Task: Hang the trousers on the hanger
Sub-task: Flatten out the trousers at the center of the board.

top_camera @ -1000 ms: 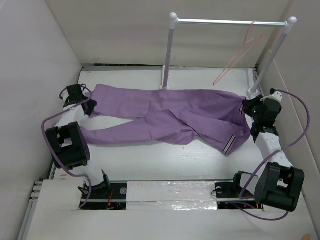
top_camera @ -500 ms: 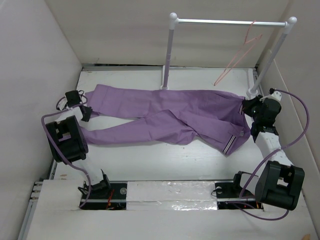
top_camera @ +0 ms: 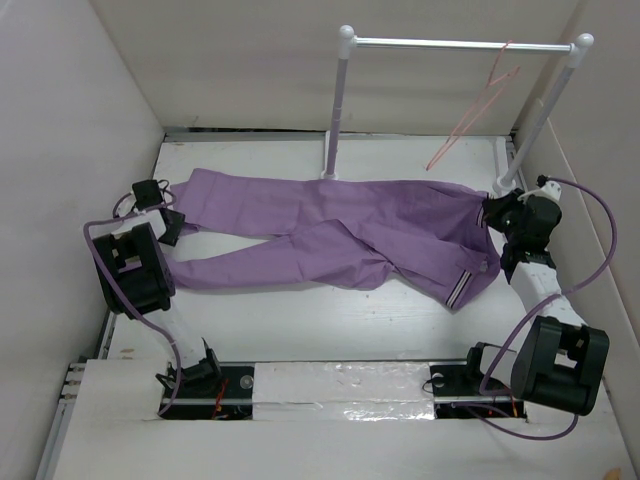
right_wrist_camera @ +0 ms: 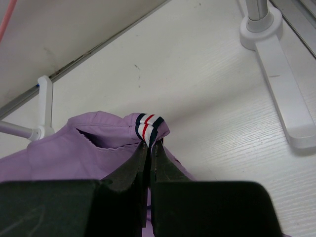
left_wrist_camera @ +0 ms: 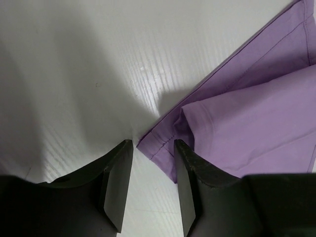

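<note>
1. The trousers (top_camera: pixel 340 235) are lying spread flat on the white surface (top_camera: pixel 300 325), with the legs reaching toward the left arm and the waistband toward the right. The hanger (top_camera: pixel 465 122) is dangling from the rack (top_camera: pixel 440 43) behind, well apart from the cloth.
2. The right fingers (right_wrist_camera: pixel 129 174) are pinching tight on the striped waistband edge, puckering it upward.
3. The left fingers (left_wrist_camera: pixel 114 183) are standing apart, straddling the corner of a leg hem without clamping it.
4. The cloth is looking thin, light and limp. It is likely going to sag and fold wherever unsupported, dragging on the surface rather than sliding stiffly.
5. The stitched hem and doubled waistband are looking like the firmest places to grip; a single-layer pinch mid-leg is probably going to slip or bunch.
6. The wire hanger is looking slender and free to swing, so draping is calling for gentle handling.
</note>
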